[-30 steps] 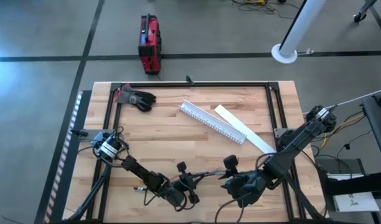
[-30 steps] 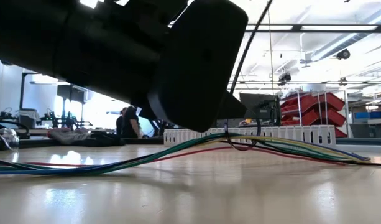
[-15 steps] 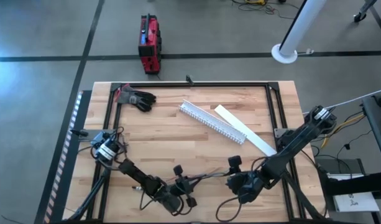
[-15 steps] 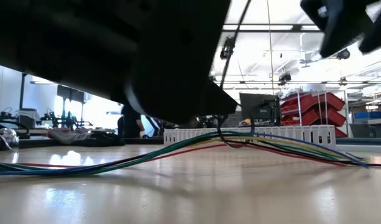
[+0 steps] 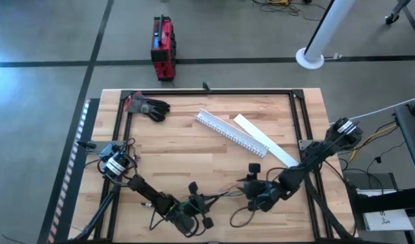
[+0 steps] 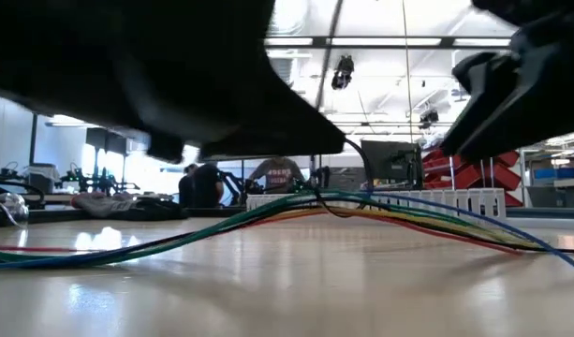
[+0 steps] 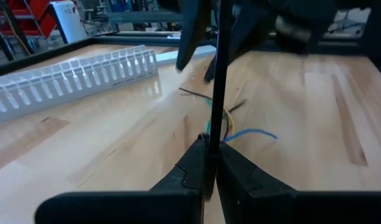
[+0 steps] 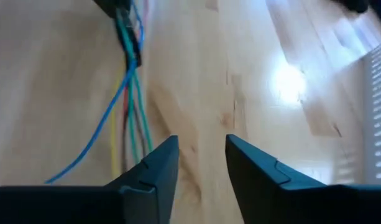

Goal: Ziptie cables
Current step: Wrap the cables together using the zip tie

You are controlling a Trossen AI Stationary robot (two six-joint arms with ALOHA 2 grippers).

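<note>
Cables (image 6: 268, 220), thin multicoloured wires, lie on table. Right gripper (image 8: 201, 163) has backed off them, fingers parted, empty. Left gripper (image 7: 209, 168) clenches thin black strand; cinching underway, probably.

Grey floor (image 5: 45, 41), red case (image 5: 162, 47), white pillar (image 5: 327, 30)

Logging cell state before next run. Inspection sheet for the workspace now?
Surface: wooden table, black frame.
Job's things: cables, coloured bundle, lifted mid-span, ends on the wood.
Clutter: white slotted channel, flat lid, dark glove.
Grippers: left gripper shut on a thin black strand; right gripper open above the wood, beside the cables.
Cables: no tie visibly closed round them.
Surroundings: red case on floor; people behind the table.
</note>
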